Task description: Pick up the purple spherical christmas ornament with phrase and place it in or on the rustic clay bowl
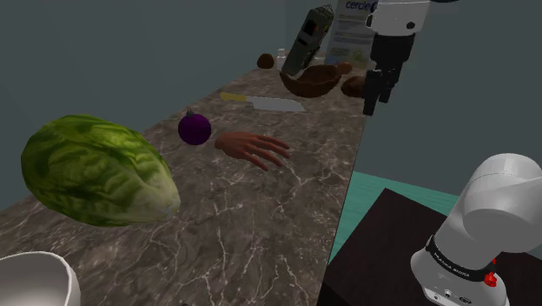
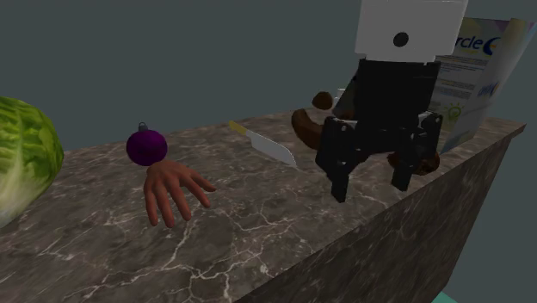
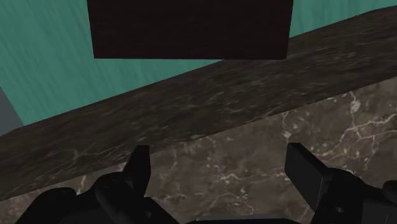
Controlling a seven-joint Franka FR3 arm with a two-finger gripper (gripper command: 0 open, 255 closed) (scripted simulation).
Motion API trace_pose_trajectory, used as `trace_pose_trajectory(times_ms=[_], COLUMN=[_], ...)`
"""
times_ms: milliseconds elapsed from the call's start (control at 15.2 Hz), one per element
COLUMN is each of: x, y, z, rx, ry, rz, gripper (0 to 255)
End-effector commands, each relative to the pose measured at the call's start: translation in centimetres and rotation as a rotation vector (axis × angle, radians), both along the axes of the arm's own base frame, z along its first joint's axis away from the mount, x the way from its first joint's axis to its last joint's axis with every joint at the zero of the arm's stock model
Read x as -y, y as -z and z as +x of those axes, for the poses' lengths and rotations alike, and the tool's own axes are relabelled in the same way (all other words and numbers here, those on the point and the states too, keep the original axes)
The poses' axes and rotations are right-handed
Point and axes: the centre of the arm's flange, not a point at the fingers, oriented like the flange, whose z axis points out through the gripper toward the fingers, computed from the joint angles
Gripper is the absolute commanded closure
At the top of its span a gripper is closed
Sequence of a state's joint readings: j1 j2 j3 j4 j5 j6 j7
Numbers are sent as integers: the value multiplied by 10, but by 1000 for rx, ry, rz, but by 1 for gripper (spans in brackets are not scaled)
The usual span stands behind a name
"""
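Support surface: a long, narrow counter (image 1: 261,209) of dark marbled stone with pale veining. Items resting directly on it, listed from the shoulder view's lower left toward the far end:

- a white bowl (image 1: 30,278) at the near edge
- a large green lettuce head (image 1: 95,169)
- a purple ball ornament (image 1: 194,129), with a flesh-coloured hand model (image 1: 254,148) lying just beside it
- a yellow-handled knife (image 1: 265,103), lying flat
- a brown bowl (image 1: 314,80)
- a printed box (image 1: 352,30), upright behind the brown bowl
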State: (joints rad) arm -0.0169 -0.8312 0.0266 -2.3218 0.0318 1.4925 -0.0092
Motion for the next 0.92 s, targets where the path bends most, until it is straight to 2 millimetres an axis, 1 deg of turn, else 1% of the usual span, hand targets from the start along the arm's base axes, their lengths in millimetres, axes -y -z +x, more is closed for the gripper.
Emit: trace_pose_trajectory(times_ms=[0,858], x=[0,-141], y=[0,14], z=[0,82], rx=[0,182], ry=[0,3], rz=[0,-65], gripper=[0,0])
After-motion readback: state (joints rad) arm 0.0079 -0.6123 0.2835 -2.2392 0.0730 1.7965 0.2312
